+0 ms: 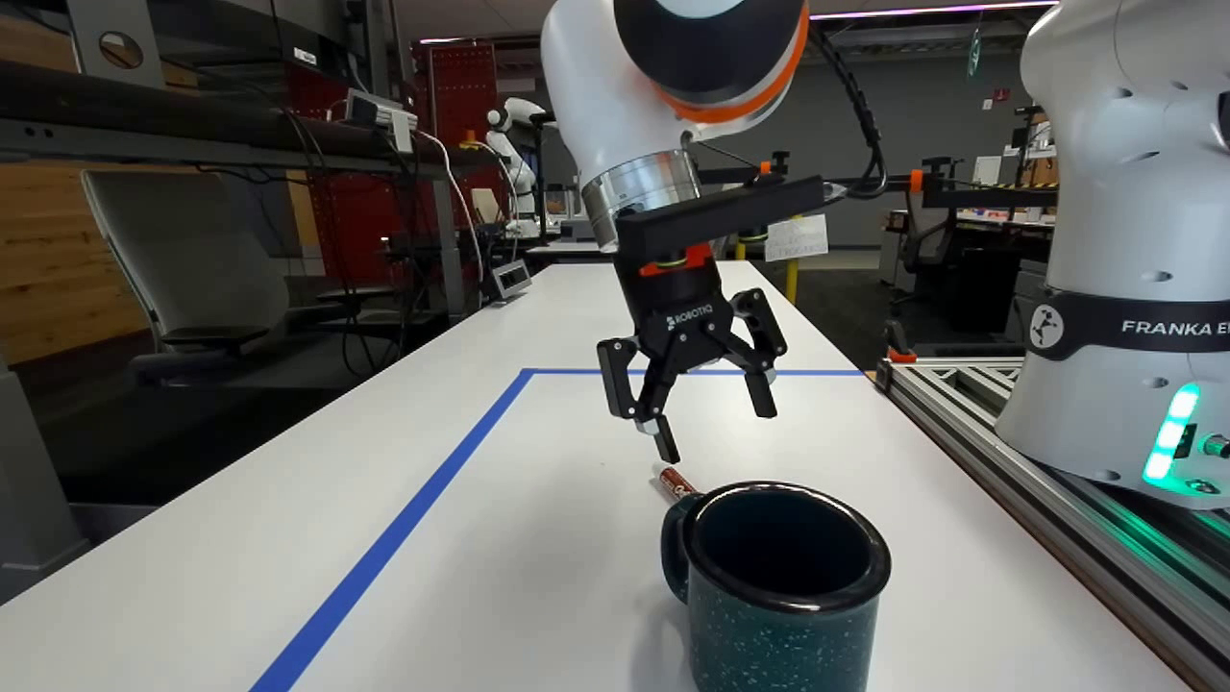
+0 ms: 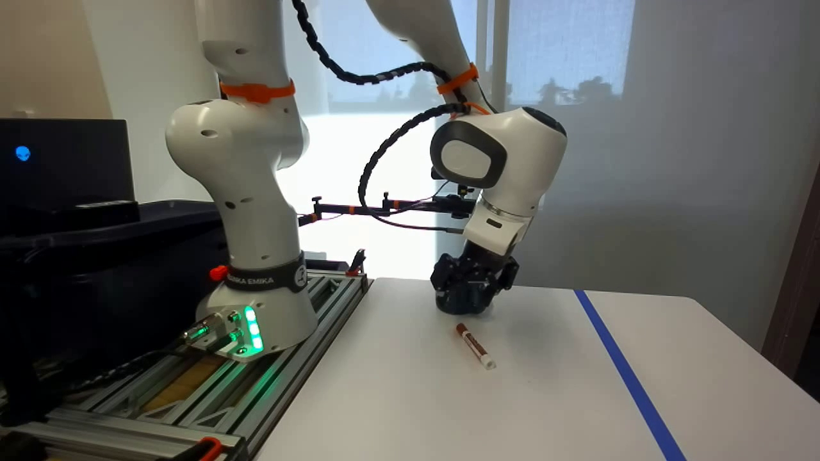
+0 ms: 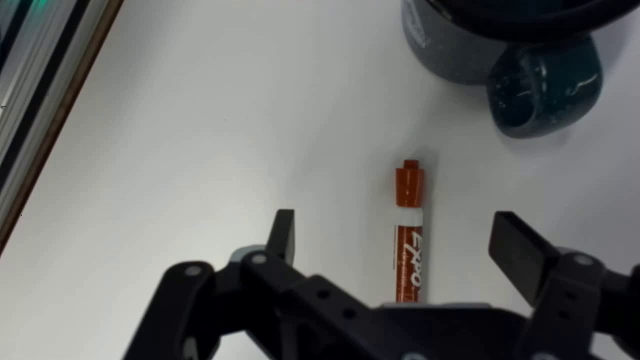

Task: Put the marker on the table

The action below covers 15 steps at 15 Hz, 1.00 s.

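The marker (image 2: 475, 346) lies flat on the white table (image 2: 397, 397). It has an orange-red cap and a white barrel with a red-brown label. In an exterior view the mug hides part of the marker (image 1: 676, 483). In the wrist view the marker (image 3: 410, 250) lies between the spread fingers, its cap pointing toward the mug; its lower end is hidden behind the gripper body. My gripper (image 1: 716, 421) is open and empty, tilted, above the table (image 1: 538, 548) and the marker. Nothing touches the fingertips of the gripper (image 3: 395, 237).
A dark teal mug (image 1: 780, 625) stands on the table close to the marker's cap end, handle toward the marker side; it also shows in the wrist view (image 3: 550, 85). Blue tape (image 1: 413, 519) outlines the table area. The grey rail (image 2: 320, 355) with the robot base runs along one edge.
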### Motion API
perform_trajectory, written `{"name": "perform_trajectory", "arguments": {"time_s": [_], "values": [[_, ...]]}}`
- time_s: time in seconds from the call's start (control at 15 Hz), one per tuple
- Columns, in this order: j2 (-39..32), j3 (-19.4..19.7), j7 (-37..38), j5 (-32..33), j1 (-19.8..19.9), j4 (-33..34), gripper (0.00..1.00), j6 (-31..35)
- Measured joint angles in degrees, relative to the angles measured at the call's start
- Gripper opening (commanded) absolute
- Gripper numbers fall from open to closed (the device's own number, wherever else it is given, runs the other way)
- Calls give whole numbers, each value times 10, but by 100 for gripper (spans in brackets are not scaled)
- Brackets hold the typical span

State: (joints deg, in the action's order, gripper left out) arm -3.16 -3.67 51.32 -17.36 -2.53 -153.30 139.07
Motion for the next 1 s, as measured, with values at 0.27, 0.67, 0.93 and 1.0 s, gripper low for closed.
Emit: {"name": "perform_trajectory", "arguments": {"time_s": [0.27,0.67,0.93,1.0], "values": [[21,4,-12,1,0,12,100,-52],[77,8,-89,59,3,19,100,-109],[125,8,-150,88,5,17,100,-114],[139,8,-168,91,6,15,100,-114]]}}
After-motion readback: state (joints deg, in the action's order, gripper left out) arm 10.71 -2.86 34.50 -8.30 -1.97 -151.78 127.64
